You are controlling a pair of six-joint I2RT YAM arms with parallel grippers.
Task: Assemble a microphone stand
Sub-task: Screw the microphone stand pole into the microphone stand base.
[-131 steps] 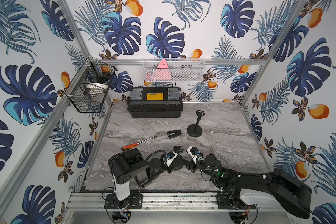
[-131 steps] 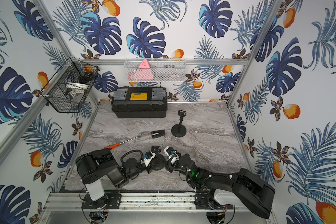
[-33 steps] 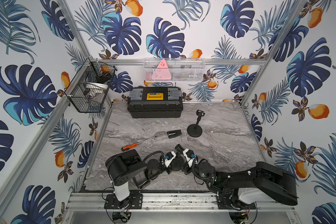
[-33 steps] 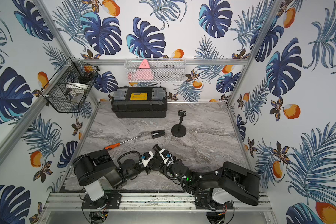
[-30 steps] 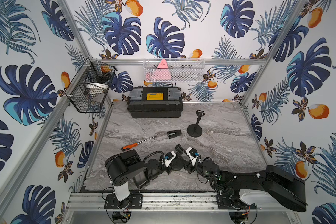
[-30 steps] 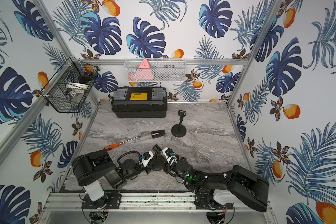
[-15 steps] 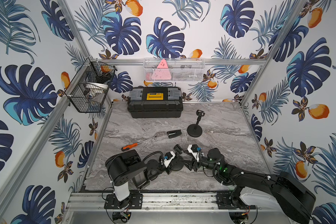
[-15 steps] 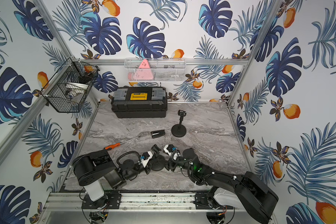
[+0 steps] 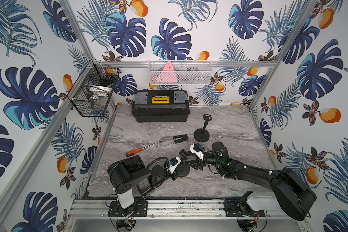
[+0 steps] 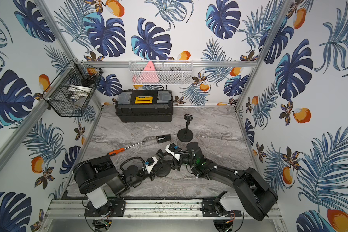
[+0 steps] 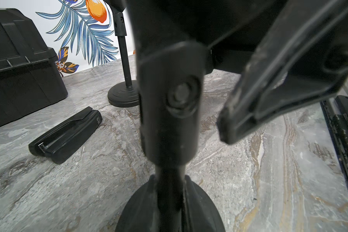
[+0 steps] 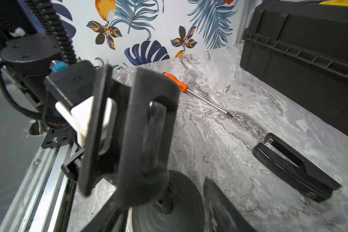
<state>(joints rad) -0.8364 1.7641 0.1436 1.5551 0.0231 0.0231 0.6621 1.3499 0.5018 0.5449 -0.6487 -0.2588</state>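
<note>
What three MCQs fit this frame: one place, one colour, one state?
1. Where is the screwdriver?
A. in the wire basket
B. flat on the tabletop
C. on the toolbox

2. Its handle is:
A. orange
B. green
C. white

3. The left end effector is:
A. wide open
B. holding the screwdriver
C. shut on the front stand's pole

Key:
1. B, it lies on the tabletop in both top views.
2. A, the orange handle is plain.
3. C, its fingers pinch the pole in the left wrist view.
</note>
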